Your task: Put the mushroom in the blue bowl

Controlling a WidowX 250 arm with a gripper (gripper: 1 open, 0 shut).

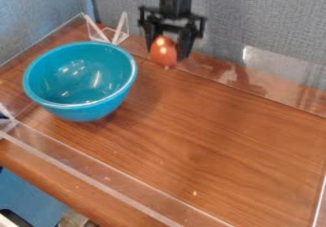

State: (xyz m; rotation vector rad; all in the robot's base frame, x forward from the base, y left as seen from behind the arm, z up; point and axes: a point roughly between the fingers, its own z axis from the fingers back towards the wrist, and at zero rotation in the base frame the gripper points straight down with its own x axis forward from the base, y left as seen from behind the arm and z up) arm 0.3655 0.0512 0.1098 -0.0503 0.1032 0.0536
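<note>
The mushroom (165,51), a small glossy orange-brown toy, hangs above the wooden table between the black fingers of my gripper (167,50), which is shut on it at the back of the scene. Its stem is hidden by the fingers. The blue bowl (80,80), round, deep and turquoise, stands on the table at the left, lower and well to the left of the gripper, with nothing inside.
The wooden table (204,126) has a low clear plastic wall (90,174) along its front and sides. A white wire stand (107,29) sits behind the bowl. A grey fabric wall closes off the back.
</note>
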